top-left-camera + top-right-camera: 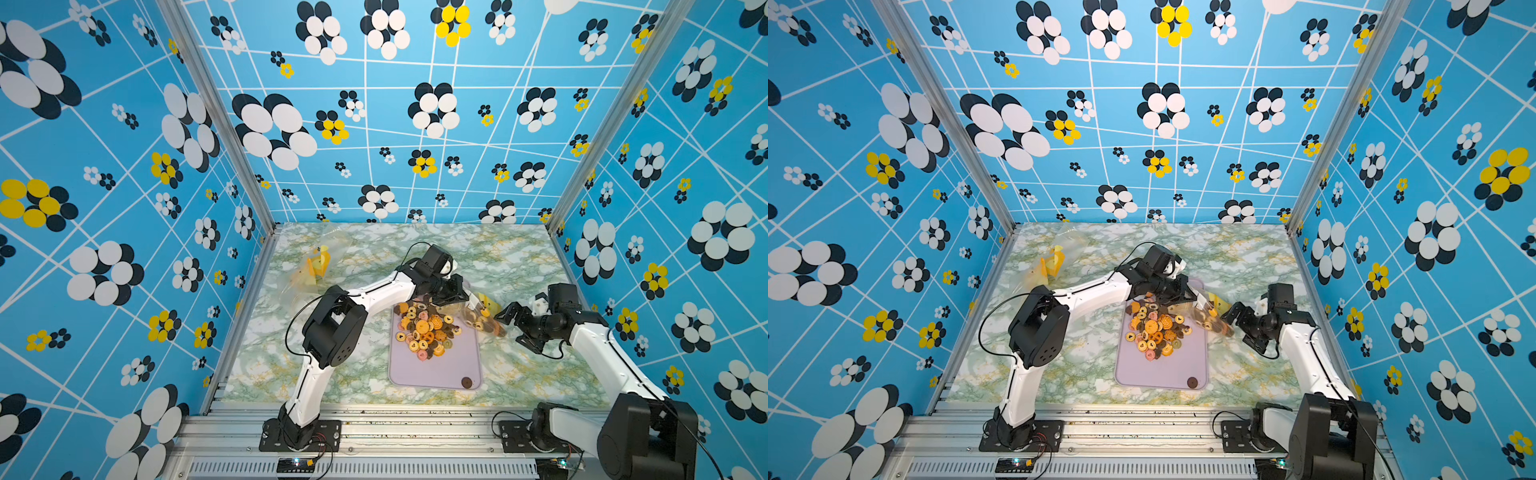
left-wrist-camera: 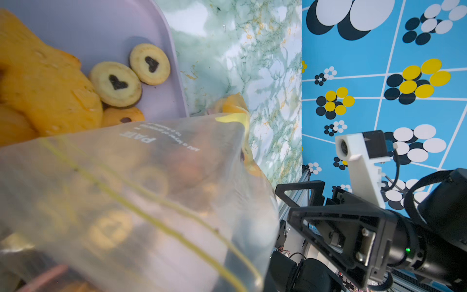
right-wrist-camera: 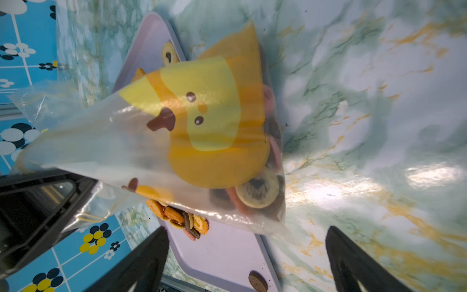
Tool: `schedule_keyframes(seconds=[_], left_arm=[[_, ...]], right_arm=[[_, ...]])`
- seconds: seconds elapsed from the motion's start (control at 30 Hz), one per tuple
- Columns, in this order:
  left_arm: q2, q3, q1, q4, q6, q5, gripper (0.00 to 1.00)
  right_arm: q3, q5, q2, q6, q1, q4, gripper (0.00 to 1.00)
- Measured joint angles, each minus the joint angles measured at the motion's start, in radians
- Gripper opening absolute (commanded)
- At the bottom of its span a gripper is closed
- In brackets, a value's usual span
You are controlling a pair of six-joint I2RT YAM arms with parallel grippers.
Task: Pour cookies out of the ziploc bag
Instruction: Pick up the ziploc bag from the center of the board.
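A clear ziploc bag with a yellow chick print hangs tilted over the far right corner of a lavender tray. My left gripper is shut on the bag's end; in the left wrist view the bag hides its jaws. Cookies lie piled on the tray. A few cookies still sit inside the bag. My right gripper stands open just right of the bag, holding nothing.
A lone brown cookie lies at the tray's near right corner. A second clear bag with yellow print lies at the far left of the marble table. Patterned blue walls enclose three sides.
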State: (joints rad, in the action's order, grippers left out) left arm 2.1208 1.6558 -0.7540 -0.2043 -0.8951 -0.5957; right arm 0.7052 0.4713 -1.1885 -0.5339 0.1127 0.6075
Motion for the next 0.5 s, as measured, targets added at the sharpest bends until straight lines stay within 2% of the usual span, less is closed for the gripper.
schedule_keyframes(seconds=[0.07, 0.27, 0.37, 0.5], left_arm=[[0.0, 0.0, 0.009, 0.0, -0.004, 0.0, 0.0], [0.0, 0.0, 0.024, 0.0, -0.011, 0.0, 0.0], [0.0, 0.0, 0.03, 0.0, -0.011, -0.001, 0.0], [0.002, 0.0, 0.041, 0.0, -0.011, -0.003, 0.0]], right_arm=[[-0.032, 0.014, -0.012, -0.023, -0.023, -0.049, 0.99], [-0.065, 0.043, -0.062, -0.096, -0.06, -0.181, 0.85], [-0.028, 0.043, -0.115, -0.113, -0.07, -0.212, 0.76], [0.097, 0.048, -0.214, -0.115, -0.074, -0.217, 0.66]])
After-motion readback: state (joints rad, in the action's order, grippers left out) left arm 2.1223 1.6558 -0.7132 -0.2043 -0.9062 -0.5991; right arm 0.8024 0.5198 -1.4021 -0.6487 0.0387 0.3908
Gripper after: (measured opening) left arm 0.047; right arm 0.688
